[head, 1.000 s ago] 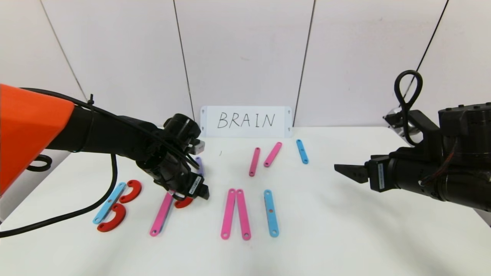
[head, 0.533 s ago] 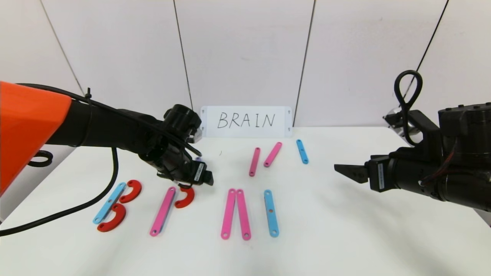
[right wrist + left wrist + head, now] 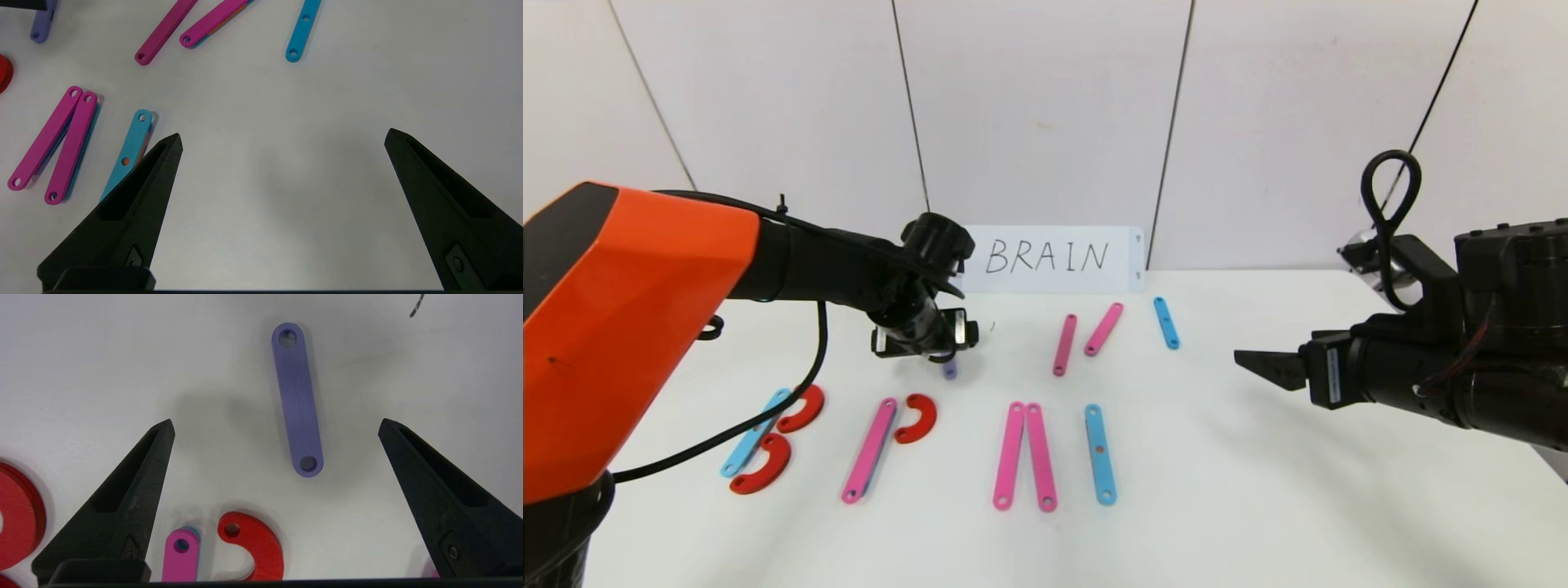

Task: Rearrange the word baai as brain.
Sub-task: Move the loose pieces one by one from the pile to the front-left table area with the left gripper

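The strip letters lie on the white table (image 3: 1258, 506). At the left are a blue strip (image 3: 756, 433) with two red half-rings (image 3: 800, 408), then a pink strip (image 3: 870, 449) with one red half-ring (image 3: 917, 418) beside its far end. Right of them lie two pink strips (image 3: 1025, 456) and a blue strip (image 3: 1099, 453). My left gripper (image 3: 923, 345) is open and empty above a short purple strip (image 3: 297, 400), which lies flat between its fingers (image 3: 139, 473). My right gripper (image 3: 1258, 365) hovers open and empty at the right.
A white card with handwritten BRAIN (image 3: 1049, 257) stands against the back wall. Two shorter pink strips (image 3: 1064, 344) and a small blue strip (image 3: 1165, 322) lie in front of it. The right wrist view shows bare table (image 3: 286, 183) under the right gripper.
My left gripper has risen from the red half-ring beside the pink strip and moved back over the purple strip. The half-ring stays on the table. The right arm has not moved.
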